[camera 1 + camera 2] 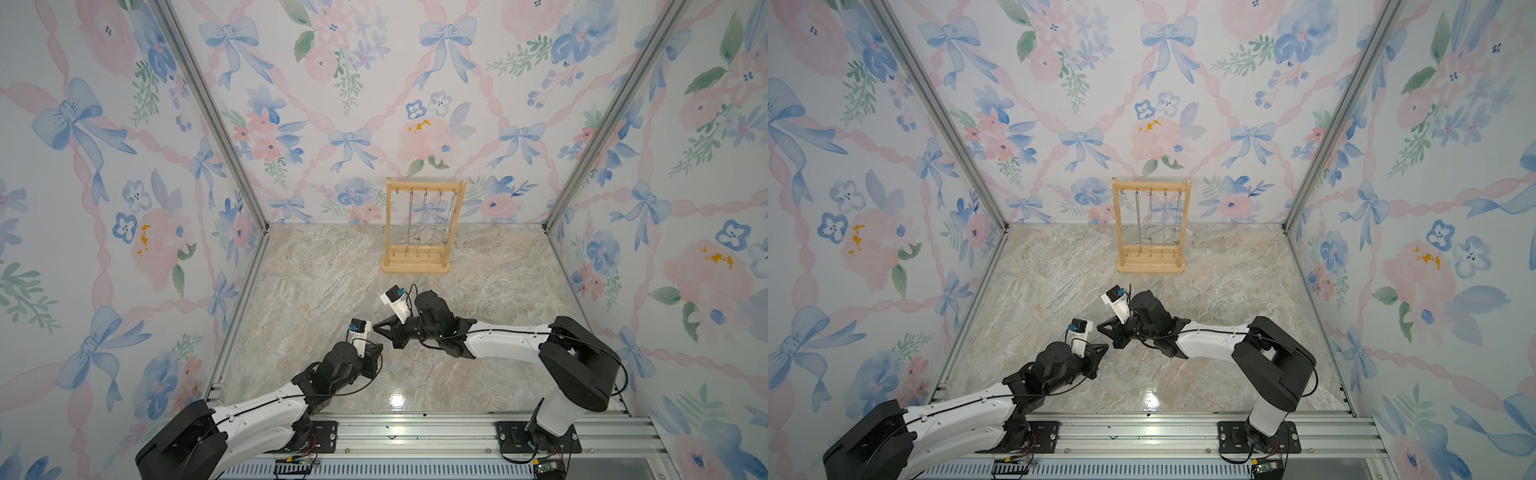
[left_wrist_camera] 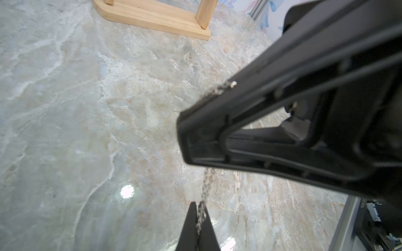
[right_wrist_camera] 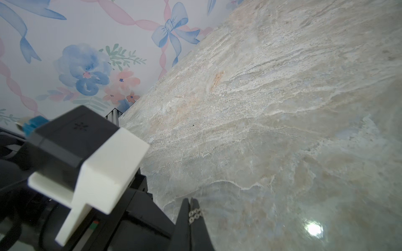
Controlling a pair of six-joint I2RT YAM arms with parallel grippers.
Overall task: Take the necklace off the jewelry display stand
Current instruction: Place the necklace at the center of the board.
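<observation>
The removal step is nearing completion. The necklace (image 2: 204, 187) is hanging clear of the jewelry display stand (image 1: 424, 186) and is spanning the short gap between the two hands. It is sitting low over the middle of the surface (image 1: 307, 291), well apart from the stand, which is standing at the back wall. The left hand (image 2: 199, 208) is clenching on one part of the fine chain, as the left wrist view is showing. The right hand (image 3: 189, 203) is clenching on another part, with a few links showing at its tips in the right wrist view. In both top views the two hands are pointing tip to tip, close together. By judgement, the next move is calling for lowering the chain onto the surface and releasing the hands one after the other, so that no link is snagging on a fingertip. In the top views the held chain is too thin to make out. Its clasp and any pendant are not identifiable, and part of its run is passing behind the right hand in the left wrist view. Other chains (image 1: 424, 216) are hanging from the stand's top bar; they are appearing as four, though blurred.
</observation>
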